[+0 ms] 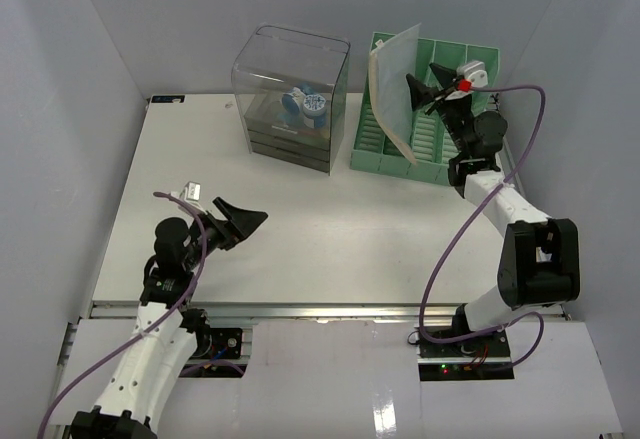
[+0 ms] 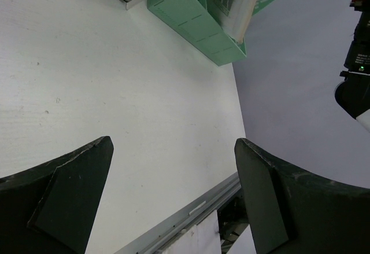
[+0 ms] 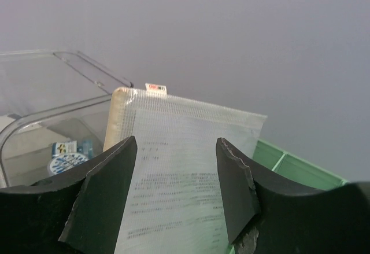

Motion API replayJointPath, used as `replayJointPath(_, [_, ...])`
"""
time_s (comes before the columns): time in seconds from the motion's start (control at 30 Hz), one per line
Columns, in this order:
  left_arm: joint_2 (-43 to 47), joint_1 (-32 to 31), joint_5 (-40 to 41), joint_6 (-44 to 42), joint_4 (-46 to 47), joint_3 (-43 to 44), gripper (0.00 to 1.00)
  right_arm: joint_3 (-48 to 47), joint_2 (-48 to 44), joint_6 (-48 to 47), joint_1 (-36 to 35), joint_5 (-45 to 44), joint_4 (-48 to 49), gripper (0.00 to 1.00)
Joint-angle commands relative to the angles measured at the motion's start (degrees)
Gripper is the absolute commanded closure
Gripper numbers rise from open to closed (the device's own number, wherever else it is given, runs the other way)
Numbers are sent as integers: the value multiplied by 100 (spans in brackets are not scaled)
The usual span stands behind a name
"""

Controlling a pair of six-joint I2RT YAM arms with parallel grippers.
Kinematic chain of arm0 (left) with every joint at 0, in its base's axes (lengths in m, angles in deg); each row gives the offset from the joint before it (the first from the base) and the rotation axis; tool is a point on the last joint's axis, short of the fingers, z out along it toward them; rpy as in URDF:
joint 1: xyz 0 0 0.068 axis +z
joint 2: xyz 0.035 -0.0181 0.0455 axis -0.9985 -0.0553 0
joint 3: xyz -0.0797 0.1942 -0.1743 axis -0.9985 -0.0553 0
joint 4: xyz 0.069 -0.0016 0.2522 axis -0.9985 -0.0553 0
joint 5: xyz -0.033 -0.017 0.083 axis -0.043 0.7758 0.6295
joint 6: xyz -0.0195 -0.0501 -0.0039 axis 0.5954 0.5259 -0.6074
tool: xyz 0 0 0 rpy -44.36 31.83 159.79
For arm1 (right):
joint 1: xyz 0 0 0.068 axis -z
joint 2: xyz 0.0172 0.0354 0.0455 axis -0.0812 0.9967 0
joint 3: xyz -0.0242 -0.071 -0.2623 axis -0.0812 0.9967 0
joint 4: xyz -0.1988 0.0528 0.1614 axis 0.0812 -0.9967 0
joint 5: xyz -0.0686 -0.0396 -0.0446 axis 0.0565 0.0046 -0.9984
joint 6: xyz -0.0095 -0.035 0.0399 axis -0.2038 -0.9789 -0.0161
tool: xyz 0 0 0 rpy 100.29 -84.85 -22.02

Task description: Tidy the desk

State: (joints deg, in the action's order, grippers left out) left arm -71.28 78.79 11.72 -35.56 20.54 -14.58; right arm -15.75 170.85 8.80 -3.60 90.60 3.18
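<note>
Worktop [image 1: 330,229]: white, flat, spans the whole scene between the grey walls, with an aluminium rail [image 1: 300,311] along its near edge, just beyond my two arm bases. Far side, centre: a clear drawer box [image 1: 290,69] with round blue-and-white items [image 1: 305,107] inside its upper compartment. Just to its right, a green file rack [image 1: 425,144] sits at the far right of the worktop. A translucent mesh pouch [image 1: 395,89] with a printed sheet inside stands in the rack's left part, tilted, its top above the rack's rim. My right tool [image 1: 425,89] is raised over the rack, just right of the pouch. In the wrist view its fingers [image 3: 104,184] stand apart, with the pouch's flat face showing in the gap between them. They are not clamped on it; whether either finger touches the pouch I cannot tell. My left tool [image 1: 245,221] hovers over the near left of the worktop, well apart from box and rack. Its fingers are spread wide, with only bare white surface and rail visible between them.
</note>
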Motion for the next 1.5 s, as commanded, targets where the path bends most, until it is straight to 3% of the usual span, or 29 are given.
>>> replayJointPath(0.0, [-348, 15, -713, -222, 292, 442, 2, -459, -102, 37, 34, 662, -1454, 34])
replayJointPath(0.13, [-1313, -316, -863, -587, 699, 1336, 2, -1596, 54, -34, 34, 2063, -3722, 21])
replayJointPath(0.17, [-1572, -480, -769, -674, 751, 1578, 2, -1601, 79, -35, 34, 2066, -3732, 21])
replayJointPath(0.33, [-3987, -2212, 243, -1612, 433, 4058, 2, -1579, -380, -643, 66, 2184, -5400, 16])
replayJointPath(0.43, [-5189, -2589, 826, -2151, -34, 5965, 2, -1192, -931, -1174, 226, 2642, -6024, 14])
replayJointPath(0.57, [-6857, -2950, 1393, -2761, -770, 8005, 3, -354, -1583, -1545, 654, 3692, -6262, 13])
replayJointPath(0.63, [-7569, -3070, 1918, -3230, -1199, 9602, 3, 78, -1865, -1580, 1027, 3993, -6287, 13])
replayJointPath(0.77, [-9031, -3248, 2477, -3730, -1804, 11364, 4, 536, -2033, -1392, 1547, 4498, -6226, 13])
replayJointPath(0.9, [-9504, -3311, 3186, -3886, -1721, 11887, 5, 810, -1988, -1305, 1833, 5079, -6210, 14])
replayJointPath(1.13, [-9427, -3456, 3705, -4169, -1311, 11452, 7, 925, -1959, -1285, 2082, 5332, -6218, 14])
replayJointPath(1.47, [-8996, -3936, 4097, -4664, -1037, 10878, 19, 983, -1924, -1326, 2084, 5346, -6218, 14])
